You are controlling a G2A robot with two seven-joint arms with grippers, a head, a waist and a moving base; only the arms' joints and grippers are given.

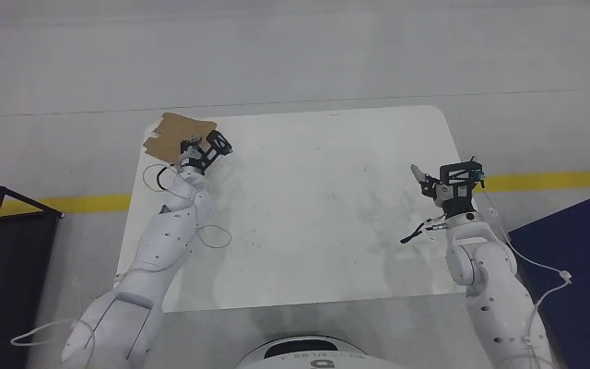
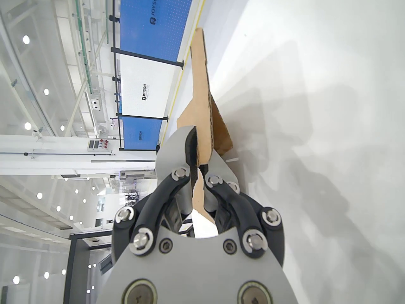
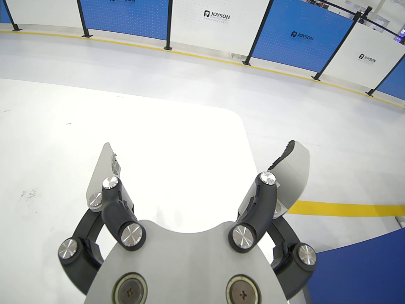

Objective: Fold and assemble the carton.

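A flat brown cardboard carton (image 1: pixel 175 135) lies at the far left corner of the white table (image 1: pixel 313 203), partly over the edge. My left gripper (image 1: pixel 194 148) is shut on its near edge. In the left wrist view the carton (image 2: pixel 202 96) stands edge-on between the fingers (image 2: pixel 190 147) of the left gripper (image 2: pixel 200 156), lifted off the tabletop. My right gripper (image 1: pixel 442 177) is at the table's right edge, far from the carton. Its fingers (image 3: pixel 297 162) stand wide apart, and nothing lies within the right gripper (image 3: pixel 202 156).
The white table (image 3: pixel 126 134) has a rounded far right corner. A yellow floor line (image 1: pixel 83 203) runs under the table on both sides. A black stand (image 1: pixel 28 205) is off the left side. Blue and white fence panels (image 3: pixel 202 10) ring the floor beyond.
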